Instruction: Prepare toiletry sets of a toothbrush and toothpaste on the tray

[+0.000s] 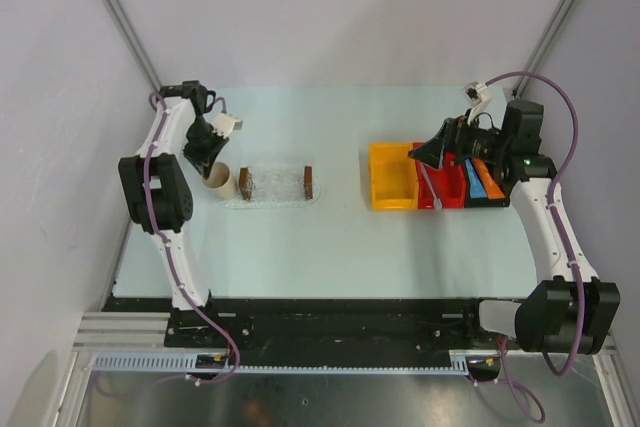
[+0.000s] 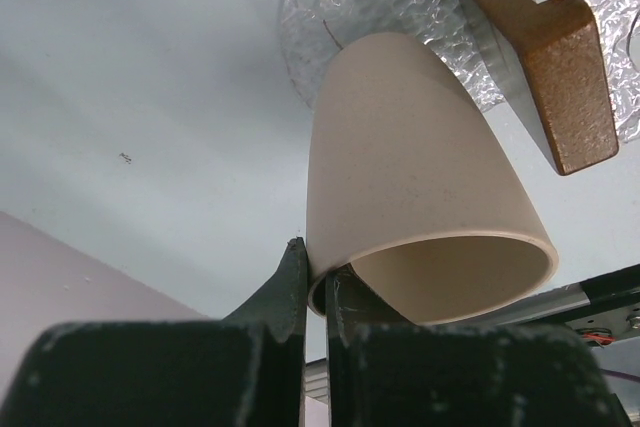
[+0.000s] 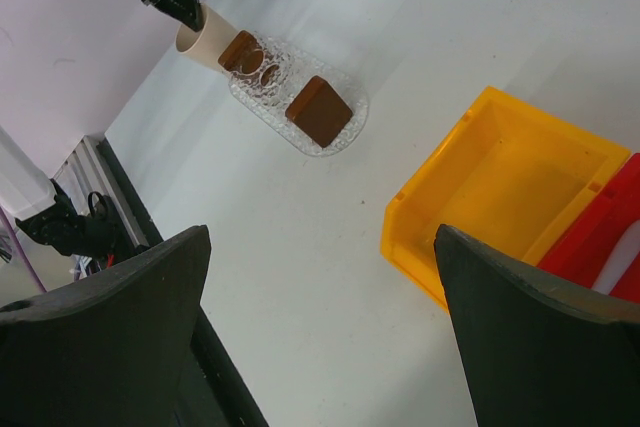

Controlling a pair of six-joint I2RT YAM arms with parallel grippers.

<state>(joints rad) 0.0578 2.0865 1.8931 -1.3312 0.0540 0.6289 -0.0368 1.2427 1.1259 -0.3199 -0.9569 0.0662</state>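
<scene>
- The left pincer (image 2: 315, 265) is pinched on the rim of a beige cup (image 2: 400, 177), one finger outside the wall and one inside the mouth.
- The cup is tilted, with its mouth toward the pincer and its base toward the left end of the tray (image 1: 275, 200). I cannot tell whether the base touches the surface (image 1: 300, 127).
- The tray lies left of the middle of the surface, its long side running left to right. It is clear and bumpy, with a brown block (image 1: 245, 183) at the left end and another (image 1: 308, 182) at the right end.
- The cup is just beside the left block.
- The right pincer (image 3: 322, 237) is spread wide and grips nothing. It hangs over the bins on the right of the surface, well apart from the tray.
- A yellow bin (image 1: 392, 175) sits to the right of the tray, with a red bin (image 1: 447, 192) touching its right side.
- The toothbrush (image 1: 434, 195) lies in the red bin as a thin whitish line, its far end hidden under the right pincer.
- The orange tube (image 1: 489, 185) and blue tube (image 1: 471, 181) lie side by side just right of the red bin, partly under the right arm. What they rest in is too dark to tell.
</scene>
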